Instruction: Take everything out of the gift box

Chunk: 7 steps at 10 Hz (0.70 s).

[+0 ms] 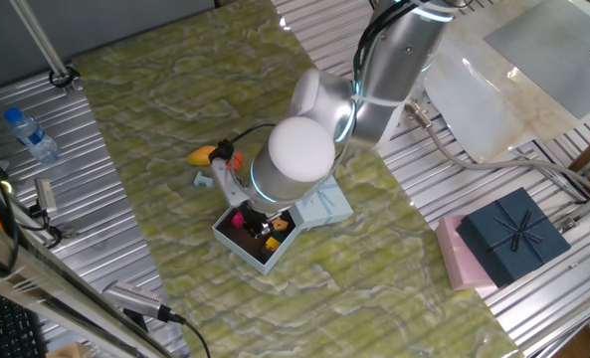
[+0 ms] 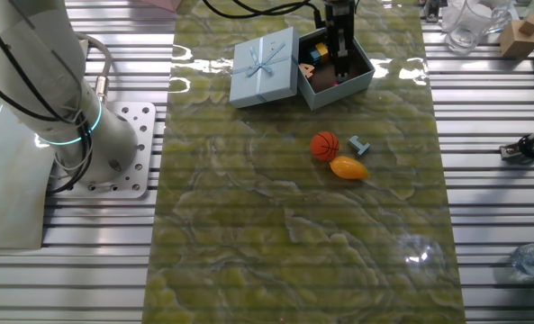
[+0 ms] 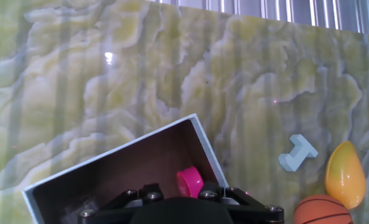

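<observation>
- Gripper [image 2: 339, 56] reaches down into the gift box [image 2: 361, 79]; finger spread cannot be told from any view.
- Hand view shows a magenta piece [image 3: 190, 181] on the box's brown floor.
- The other fixed view shows yellow and orange bits [image 2: 315, 52] inside, the lid [image 2: 264, 66] touching the box.
- Farther out on the mat: basketball [image 2: 325, 145], mango [image 2: 348, 167], pale-blue piece [image 2: 360, 144].

- Bright, even overhead light fills all three views; shadows are soft and short.
- Glare streaks the metal table [image 2: 492, 108] slats, and small highlights dot the green marbled mat [image 3: 109, 57].
- The hand view's near edge, at the gripper housing, is dark and blurred.
</observation>
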Motion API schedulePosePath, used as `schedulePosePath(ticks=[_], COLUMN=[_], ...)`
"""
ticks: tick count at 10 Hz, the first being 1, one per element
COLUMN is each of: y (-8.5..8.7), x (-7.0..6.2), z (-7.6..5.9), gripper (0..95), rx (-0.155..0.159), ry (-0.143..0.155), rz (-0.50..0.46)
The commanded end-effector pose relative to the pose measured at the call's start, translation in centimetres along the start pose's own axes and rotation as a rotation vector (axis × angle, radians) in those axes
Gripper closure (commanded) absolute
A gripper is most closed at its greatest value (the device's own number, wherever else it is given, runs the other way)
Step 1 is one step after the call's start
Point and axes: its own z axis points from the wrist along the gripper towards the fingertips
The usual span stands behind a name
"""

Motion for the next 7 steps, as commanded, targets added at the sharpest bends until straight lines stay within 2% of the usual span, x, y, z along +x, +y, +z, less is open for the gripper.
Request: schedulePosePath(ticks=[1, 7], y=[0.0, 0.09], x=[0.0, -0.11], z=[0.09, 0.26], gripper=[57.0, 57.0], rx=[-0.004, -0.015], ry=[0.0, 0.001], rz=[-0.002, -0.002])
